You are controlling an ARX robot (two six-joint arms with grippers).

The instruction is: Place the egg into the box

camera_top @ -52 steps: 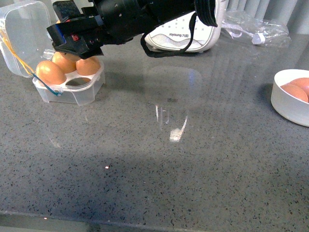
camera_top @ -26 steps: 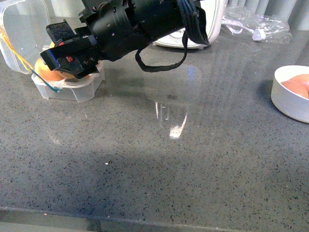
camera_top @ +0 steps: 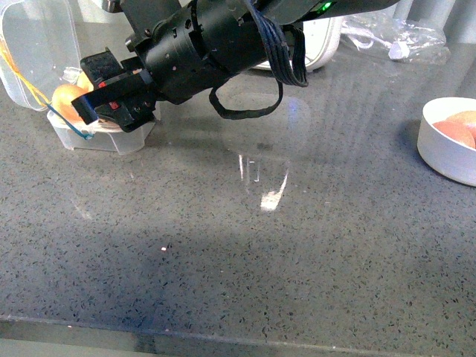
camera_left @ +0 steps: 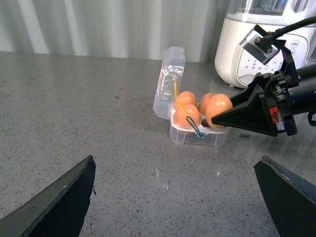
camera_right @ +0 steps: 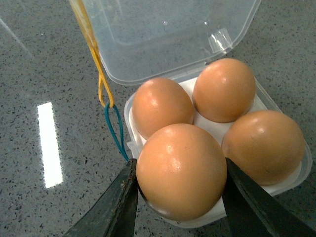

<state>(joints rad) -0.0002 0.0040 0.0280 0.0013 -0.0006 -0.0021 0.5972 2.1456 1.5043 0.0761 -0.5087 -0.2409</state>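
Observation:
My right gripper (camera_right: 180, 168) is shut on the egg (camera_right: 181, 170), one finger on each side. It holds the egg low in the box (camera_right: 299, 177), in the slot nearest the wrist camera. Three more eggs (camera_right: 223, 89) fill the other slots, and the clear lid (camera_right: 168, 34) stands open behind them. In the front view the right gripper (camera_top: 100, 111) covers most of the box (camera_top: 97, 140) at the far left. From the left wrist the egg (camera_left: 218, 107) shows at the tip of the right gripper (camera_left: 217, 118), over the box (camera_left: 197, 138). My left gripper (camera_left: 175, 197) hangs open above bare counter.
Yellow and blue bands (camera_right: 101, 84) dangle from the lid beside the box. A white bowl (camera_top: 446, 156) holding eggs sits at the right edge. A white appliance (camera_left: 247, 49) stands behind the box, and a clear plastic bag (camera_top: 394, 37) lies at the back right.
The right arm has swung down and left over the box, carrying the egg down to the front slot. It now hides most of the eggs in the front view.

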